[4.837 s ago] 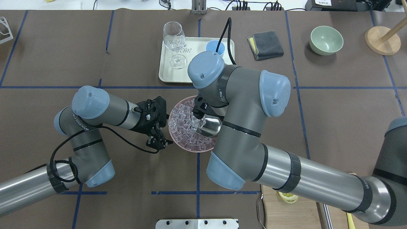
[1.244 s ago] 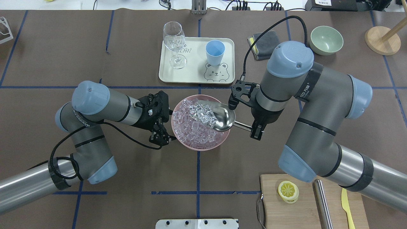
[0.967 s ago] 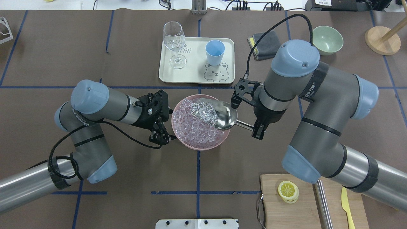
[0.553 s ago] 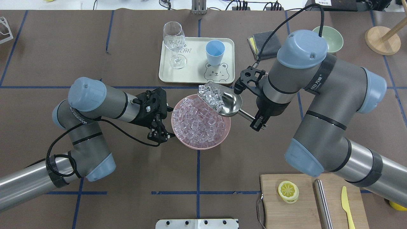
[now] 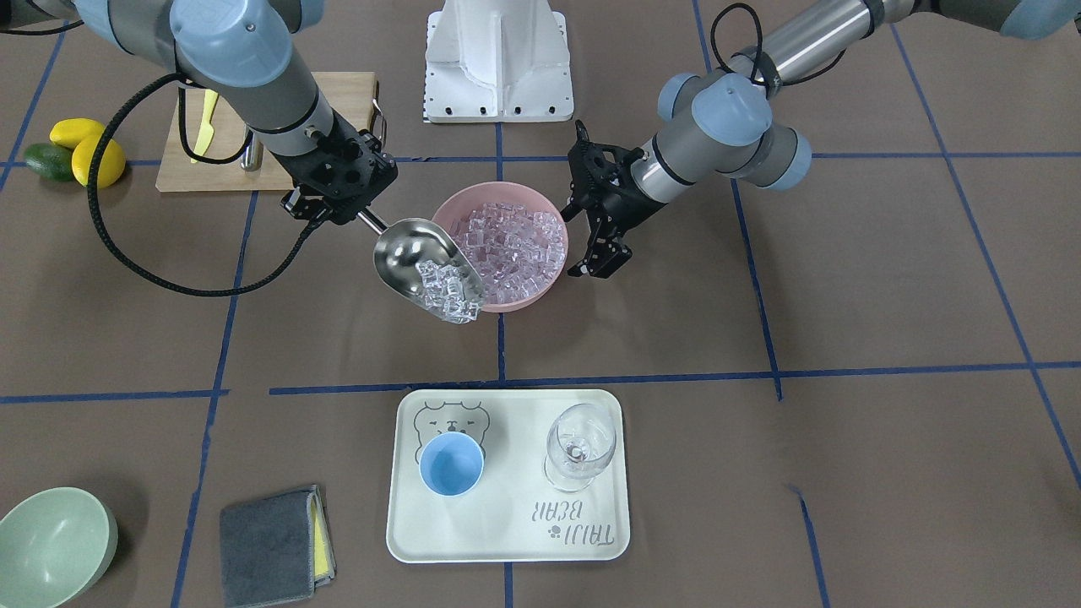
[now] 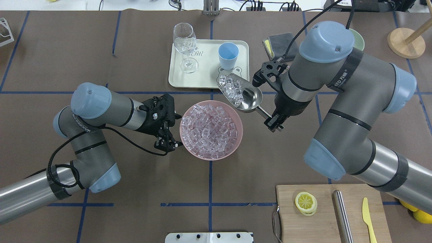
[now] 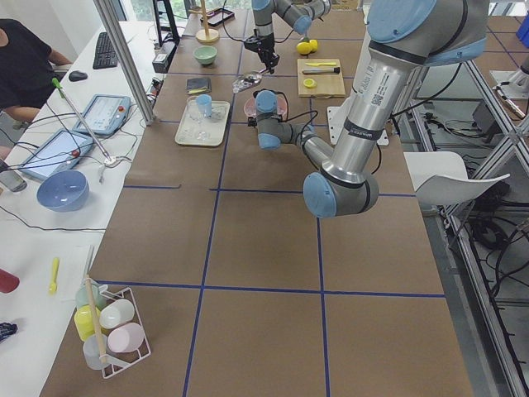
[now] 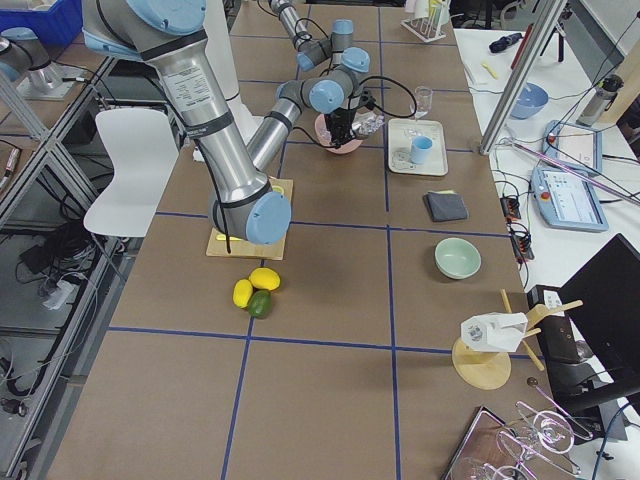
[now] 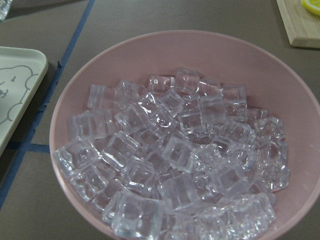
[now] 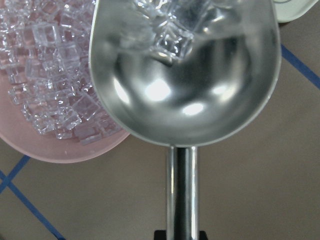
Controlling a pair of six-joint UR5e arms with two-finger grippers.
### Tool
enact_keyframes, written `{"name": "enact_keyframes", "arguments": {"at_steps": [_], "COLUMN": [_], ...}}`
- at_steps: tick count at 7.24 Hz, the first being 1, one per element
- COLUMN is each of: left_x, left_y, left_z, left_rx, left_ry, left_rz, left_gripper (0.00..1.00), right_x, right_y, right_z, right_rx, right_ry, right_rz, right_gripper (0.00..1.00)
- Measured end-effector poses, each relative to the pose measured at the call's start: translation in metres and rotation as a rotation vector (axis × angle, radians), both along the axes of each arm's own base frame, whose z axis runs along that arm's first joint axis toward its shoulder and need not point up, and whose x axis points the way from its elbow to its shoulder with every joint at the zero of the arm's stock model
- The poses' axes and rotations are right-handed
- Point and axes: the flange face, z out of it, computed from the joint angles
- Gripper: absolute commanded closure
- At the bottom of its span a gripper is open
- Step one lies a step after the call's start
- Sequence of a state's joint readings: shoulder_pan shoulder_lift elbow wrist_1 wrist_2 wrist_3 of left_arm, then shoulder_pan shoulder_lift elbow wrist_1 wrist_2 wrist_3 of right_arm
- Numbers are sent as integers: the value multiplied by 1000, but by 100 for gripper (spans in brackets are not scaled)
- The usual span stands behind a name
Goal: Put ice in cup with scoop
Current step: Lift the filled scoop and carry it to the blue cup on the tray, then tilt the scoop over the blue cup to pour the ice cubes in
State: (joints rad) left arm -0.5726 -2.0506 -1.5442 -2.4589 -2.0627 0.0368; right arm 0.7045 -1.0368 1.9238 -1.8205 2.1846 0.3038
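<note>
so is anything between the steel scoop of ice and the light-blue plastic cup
Nothing visible. The shiny steel scoop, held in the right gripper, hangs loaded with clear ice cubes at the cream tray's robot-side edge, and the small light-blue plastic cup stands open just beyond. The clear wine glass stands off to the side.

— What is the scoop (image 10: 200,115) made of?
— Polished steel, smooth and mirror-bright. The ice (image 9: 170,165) is clear, glassy and glossy.
— And the bowl (image 9: 250,65)?
— Pink plastic, smooth, with a soft sheen. The cup (image 5: 452,466) is matt light-blue plastic, and the tray (image 5: 515,456) looks like smooth cream plastic.
— The table cover (image 5: 844,295)?
— Matt brown paper. The board (image 6: 303,226) is pale bare wood, and the cloth (image 5: 266,536) is grey and soft-napped.
</note>
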Motion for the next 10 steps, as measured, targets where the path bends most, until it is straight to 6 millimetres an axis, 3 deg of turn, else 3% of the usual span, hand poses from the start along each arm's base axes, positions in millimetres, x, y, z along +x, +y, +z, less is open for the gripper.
{"name": "enact_keyframes", "arguments": {"at_steps": [3, 5, 8, 10], "left_x": [-8, -12, -15, -16], "left_y": [-3, -3, -3, -3], "left_z": [6, 11, 17, 19], "left_rx": [-7, -12, -19, -20], "left_ry": [-9, -14, -21, -22], "left_rz": [-9, -3, -1, -3], "left_gripper": [0, 0, 0, 0], "right_x": [-10, -20, -30, -38], "right_y": [-44, -84, -127, -139], "right_z": [-24, -35, -61, -65], "right_rx": [-165, -269, -370, -422], "right_ry": [40, 66, 98, 137], "right_rz": [129, 149, 165, 168], "right_gripper": [100, 100, 100, 100]}}
